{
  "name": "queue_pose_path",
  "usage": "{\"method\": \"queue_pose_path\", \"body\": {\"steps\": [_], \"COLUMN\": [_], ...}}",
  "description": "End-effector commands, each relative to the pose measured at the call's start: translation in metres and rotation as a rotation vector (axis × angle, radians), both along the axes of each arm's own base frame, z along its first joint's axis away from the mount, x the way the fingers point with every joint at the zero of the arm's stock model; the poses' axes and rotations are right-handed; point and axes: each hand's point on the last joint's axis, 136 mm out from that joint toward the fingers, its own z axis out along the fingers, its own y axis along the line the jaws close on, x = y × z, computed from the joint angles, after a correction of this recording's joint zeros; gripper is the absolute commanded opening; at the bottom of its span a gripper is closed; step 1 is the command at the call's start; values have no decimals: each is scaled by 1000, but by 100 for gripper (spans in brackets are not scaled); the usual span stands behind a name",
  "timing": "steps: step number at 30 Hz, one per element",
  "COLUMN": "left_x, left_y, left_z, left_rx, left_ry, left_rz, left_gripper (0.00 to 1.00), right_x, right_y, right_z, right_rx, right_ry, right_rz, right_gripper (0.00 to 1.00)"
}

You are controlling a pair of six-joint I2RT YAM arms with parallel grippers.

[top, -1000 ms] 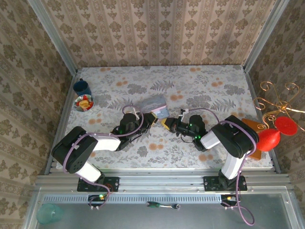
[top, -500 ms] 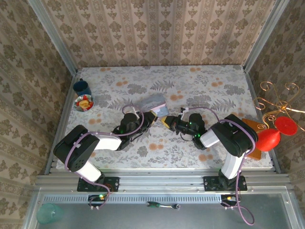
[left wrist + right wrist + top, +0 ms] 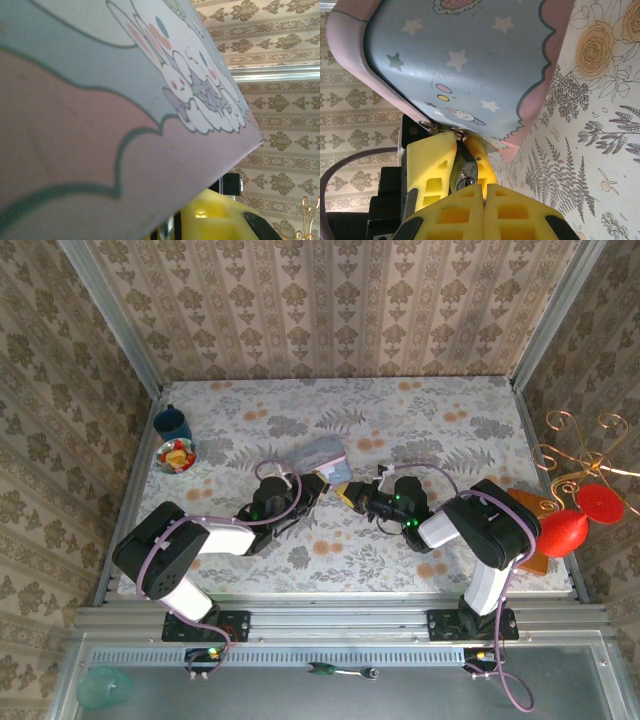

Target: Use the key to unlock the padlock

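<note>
Left gripper (image 3: 456, 156) is clamping the small dark padlock (image 3: 465, 176) between its 2 yellow fingers just under the pastel case (image 3: 470, 60) at mid-table (image 3: 600, 125), the lock's long axis running from the case edge toward the right gripper (image 3: 484, 200), round end facing it, whose 2 pads are pressing together, with any key between them impossible to make out.

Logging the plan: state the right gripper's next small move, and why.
Probably a slight twist of the right gripper: it meets the metal piece pinched by the left gripper beside the pastel box. Whether a key is seated is hidden.
</note>
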Motion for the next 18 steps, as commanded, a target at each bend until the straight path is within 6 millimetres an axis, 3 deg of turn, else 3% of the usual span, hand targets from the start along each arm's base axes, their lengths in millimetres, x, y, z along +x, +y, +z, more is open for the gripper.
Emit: {"method": "queue_pose_path", "body": {"steps": [1,18], "left_x": [-33,-39], "left_y": [-45,-53], "left_z": [38,31], "left_rx": [-117,-100], "left_ry": [-67,-52], "left_rz": [-227,-251], "left_gripper": [2,2], "right_x": [3,0], "right_y": [21,30], "right_z": [37,50], "right_rx": [70,96], "right_ry": [-100,-114], "right_rz": [41,56], "right_gripper": [0,0]}}
